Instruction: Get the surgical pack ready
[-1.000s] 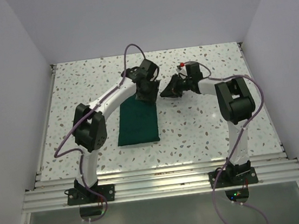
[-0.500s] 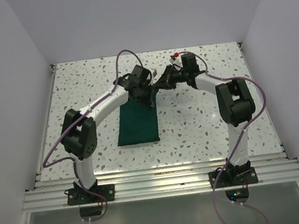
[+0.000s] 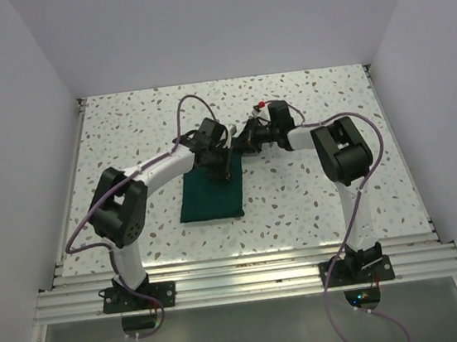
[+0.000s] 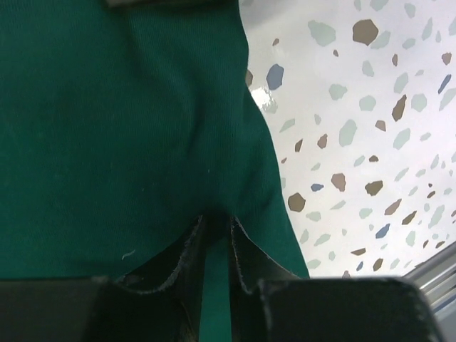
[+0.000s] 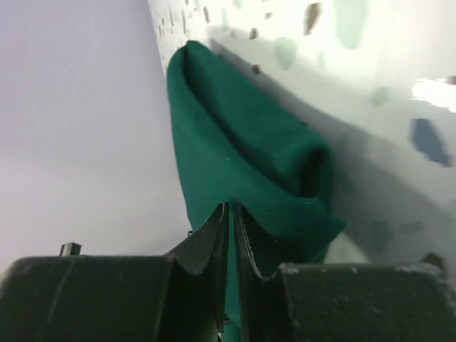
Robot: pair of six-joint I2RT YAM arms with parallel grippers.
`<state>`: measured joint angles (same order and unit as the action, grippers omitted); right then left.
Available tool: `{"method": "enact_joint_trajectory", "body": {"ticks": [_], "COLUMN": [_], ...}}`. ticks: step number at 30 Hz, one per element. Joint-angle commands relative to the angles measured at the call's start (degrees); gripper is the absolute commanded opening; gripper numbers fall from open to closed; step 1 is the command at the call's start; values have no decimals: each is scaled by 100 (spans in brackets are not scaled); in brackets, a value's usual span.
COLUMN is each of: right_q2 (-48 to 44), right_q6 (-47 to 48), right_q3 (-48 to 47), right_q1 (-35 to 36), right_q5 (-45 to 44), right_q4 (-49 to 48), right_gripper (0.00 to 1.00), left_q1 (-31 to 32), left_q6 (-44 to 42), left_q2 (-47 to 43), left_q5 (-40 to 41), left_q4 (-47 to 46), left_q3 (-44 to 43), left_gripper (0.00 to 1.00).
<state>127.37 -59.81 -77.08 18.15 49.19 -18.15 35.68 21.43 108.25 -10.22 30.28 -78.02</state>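
Observation:
The surgical pack (image 3: 209, 193) is a dark green folded cloth bundle lying on the speckled table, left of centre. My left gripper (image 3: 217, 162) sits over its far end, shut on a fold of the green cloth (image 4: 128, 128). My right gripper (image 3: 244, 141) is at the pack's far right corner, shut and empty against the cloth's edge (image 5: 242, 164). The two grippers nearly meet. No metal tray, instruments or pads show.
The speckled table (image 3: 314, 185) is walled in white at the back and sides. A metal rail (image 3: 242, 282) runs along the near edge. Purple cables (image 3: 183, 110) loop over both arms.
Both grippers have come lower onto the pack's far end. The right gripper has moved left to the pack's corner; only the left now pinches the cloth.

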Motion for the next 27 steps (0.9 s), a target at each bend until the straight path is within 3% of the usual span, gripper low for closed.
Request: {"method": "enact_joint_trajectory", "body": {"ticks": [1,9,15,27], "right_q2": [182,192,-133,156], "right_q6": [39,260,286,374], "right_q3": [-148,-1089,-1003,-475], "right_q1": [-180,-233,-224,-110], "right_q5": [170,425,372,329], "right_q4": [-417,154,286,215], "right_gripper": [12,12,13,13], "left_q1": [-35,-26,53,264], "left_q6": [-139,-183,-8,98], "left_q2": [-427,-1059,-1122,-1139], "left_q5": [37,-103,-929,-1712], "left_q4": [83,268,-154,-726], "left_q3": [182,50,173,1719], "left_gripper": [20,25,24,17]}}
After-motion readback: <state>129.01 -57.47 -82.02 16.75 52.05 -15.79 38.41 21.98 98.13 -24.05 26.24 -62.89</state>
